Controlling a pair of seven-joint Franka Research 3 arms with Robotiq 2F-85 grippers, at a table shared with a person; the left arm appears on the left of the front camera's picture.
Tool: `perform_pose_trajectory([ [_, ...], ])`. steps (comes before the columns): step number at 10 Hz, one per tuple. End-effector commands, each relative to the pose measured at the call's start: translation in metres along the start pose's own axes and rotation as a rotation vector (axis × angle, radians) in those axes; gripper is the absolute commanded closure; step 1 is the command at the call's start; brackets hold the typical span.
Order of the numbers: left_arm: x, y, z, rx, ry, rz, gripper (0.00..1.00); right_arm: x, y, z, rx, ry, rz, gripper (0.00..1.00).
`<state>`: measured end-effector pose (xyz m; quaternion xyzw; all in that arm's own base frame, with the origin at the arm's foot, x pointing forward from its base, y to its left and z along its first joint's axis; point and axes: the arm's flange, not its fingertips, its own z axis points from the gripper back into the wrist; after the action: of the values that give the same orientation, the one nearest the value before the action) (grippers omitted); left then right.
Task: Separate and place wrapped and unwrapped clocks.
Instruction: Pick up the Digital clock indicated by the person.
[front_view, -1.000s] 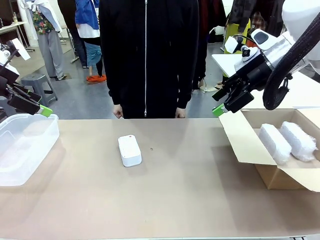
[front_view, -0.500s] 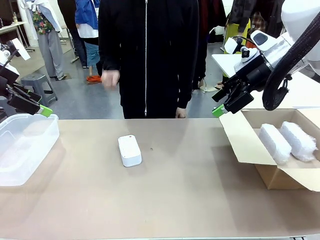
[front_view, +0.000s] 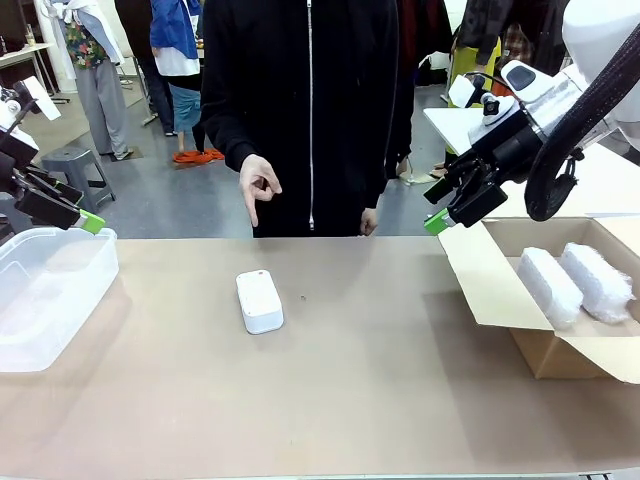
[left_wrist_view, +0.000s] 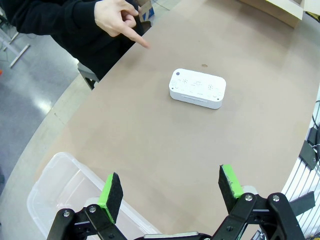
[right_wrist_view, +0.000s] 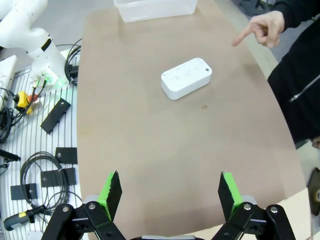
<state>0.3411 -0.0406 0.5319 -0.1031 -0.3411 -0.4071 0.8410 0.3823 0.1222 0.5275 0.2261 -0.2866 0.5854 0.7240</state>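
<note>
The brown table (front_view: 380, 400) spans the scene. A person in a black zipped jacket (front_view: 300, 100) stands at its far edge. One hand (front_view: 258, 185) is raised over that edge, index finger stretched down towards the tabletop, the other fingers curled in, grasping nothing and touching nothing.

Well off to the robot's right of this hand sits an open cardboard box (front_view: 500, 290), its flap folded out towards the middle of the table. Well off to the robot's left of the hand sits a clear plastic tub (front_view: 40, 300).

The right gripper (front_view: 437, 205) hangs in the air between the hand and the box, above the box's flap. Its jaws are spread wide with nothing between them, as the right wrist view (right_wrist_view: 170, 190) shows. The left gripper (front_view: 75, 205) hangs on the other side of the hand, above the tub's far rim. Its jaws are likewise wide apart and bare in the left wrist view (left_wrist_view: 170, 192).

Two wrapped clocks (front_view: 548, 287) (front_view: 597, 281) lie side by side in the box, far from the hand.

The unwrapped clock (front_view: 260, 300) lies flat on the table below the pointing finger, on the robot's side of it and apart from it. Nothing touches it. A small dark speck (front_view: 303, 297) lies on the table just beside it.
</note>
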Motion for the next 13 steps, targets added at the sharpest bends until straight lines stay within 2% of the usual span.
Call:
perform_pose_trajectory([
  [1, -0.0005, 0.0011, -0.0011, -0.012, -0.008, 0.004, 0.00, 0.0003, -0.0029, 0.0006, 0.013, -0.002, -0.004, 0.00],
  [13, -0.0005, 0.0011, -0.0011, -0.012, -0.008, 0.004, 0.00, 0.0003, -0.0029, 0.0006, 0.013, -0.002, -0.004, 0.00],
])
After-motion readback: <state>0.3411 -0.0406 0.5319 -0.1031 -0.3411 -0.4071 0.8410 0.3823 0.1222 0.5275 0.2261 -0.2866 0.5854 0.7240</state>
